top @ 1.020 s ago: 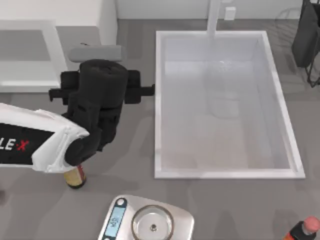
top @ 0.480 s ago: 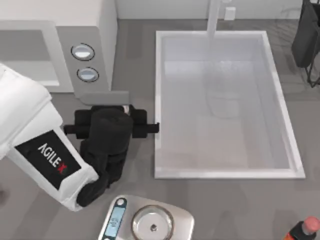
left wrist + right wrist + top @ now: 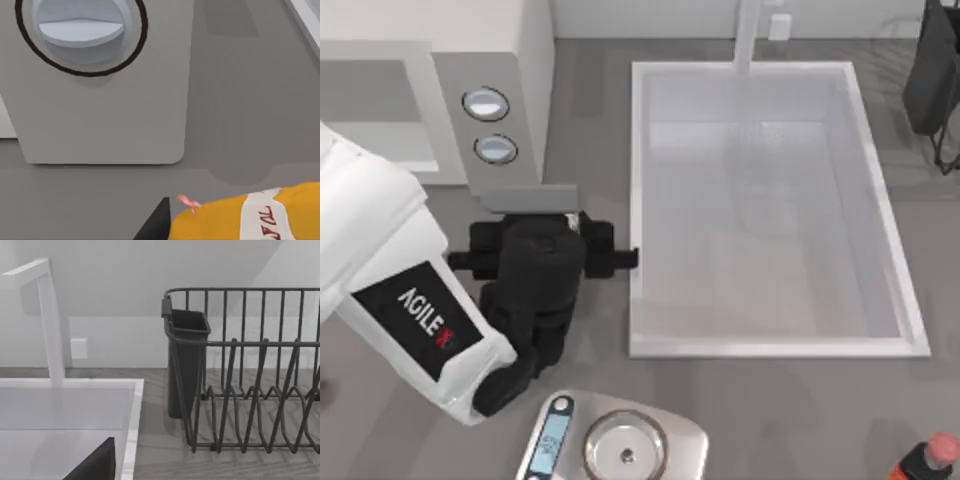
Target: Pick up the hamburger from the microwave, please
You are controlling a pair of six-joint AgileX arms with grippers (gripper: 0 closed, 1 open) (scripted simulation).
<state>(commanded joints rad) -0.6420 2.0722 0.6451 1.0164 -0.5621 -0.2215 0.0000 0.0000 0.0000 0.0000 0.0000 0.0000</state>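
Note:
The white microwave [image 3: 525, 110] stands at the table's back left, its grey side panel [image 3: 100, 120] with a round dial [image 3: 80, 30] close ahead in the left wrist view. My left gripper [image 3: 533, 250] hovers just in front of that panel, its black wrist hiding the jaws from above. In the left wrist view one dark finger [image 3: 156, 224] presses against the hamburger [image 3: 240, 220], which looks orange-yellow with a white band, red letters and a pink bit. It hangs above the grey tabletop. A dark part of my right gripper [image 3: 95, 465] shows by the sink corner.
A big white sink [image 3: 635, 200] with a faucet [image 3: 748, 35] fills the middle and right. A silver kitchen scale [image 3: 620, 445] sits at the front edge, a red-capped bottle [image 3: 930, 455] at the front right. A dark dish rack [image 3: 240, 390] stands at the back right.
My left arm drew back from the microwave toward the table's front, uncovering both dials and now covering the dark bottle. In the last half second it barely moved.

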